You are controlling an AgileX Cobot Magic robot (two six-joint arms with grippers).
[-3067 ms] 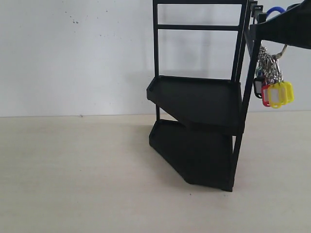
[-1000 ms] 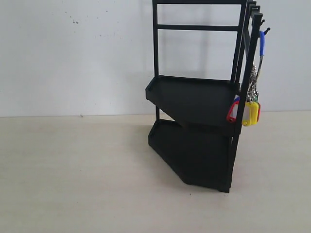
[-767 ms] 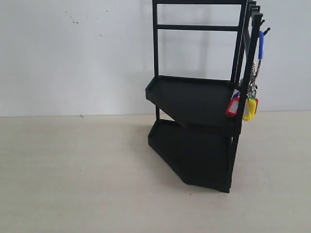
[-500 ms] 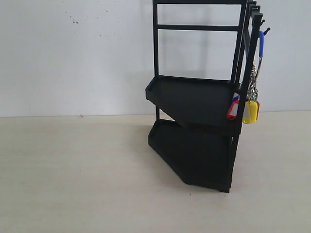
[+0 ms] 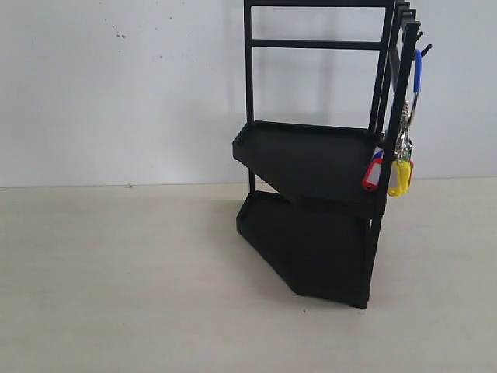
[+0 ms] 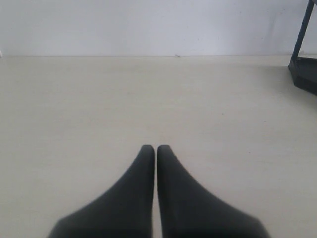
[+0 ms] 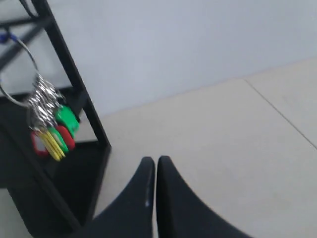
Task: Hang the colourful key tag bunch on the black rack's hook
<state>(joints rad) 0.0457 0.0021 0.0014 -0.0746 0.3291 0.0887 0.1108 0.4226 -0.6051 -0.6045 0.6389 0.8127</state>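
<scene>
A plain white wall [image 5: 116,78] stood behind a pale, matte tabletop [image 5: 116,272]. On it rose the tall black metal two-tier rack [image 5: 311,163], with angular trays and a thin bar frame. The colourful key tag bunch [image 5: 400,159] hung on the outer side of the rack's right-hand upright. Its large silver ring with the blue sleeve was caught over the thin black upturned hook [image 5: 420,36] near the top of the rack. Its red and yellow tags dangled level with the rack's upper tray, touching or just beside the upright.

By that look the hanging itself was done, and the step in hand was getting clear. To do that well, the right arm should draw away from the rack on a straight line. It should stay outside the ring and the tags, so that nothing snags and lifts the ring off the hook's short tip.

The right gripper [image 7: 156,159] had its two dark fingers pressed together on nothing. It sat well apart from the rack, on the same outer side as the bunch and higher than the tags. The left gripper [image 6: 156,148] was likewise closed and empty. It hovered over bare tabletop on the rack's opposite side, well apart from the rack.
</scene>
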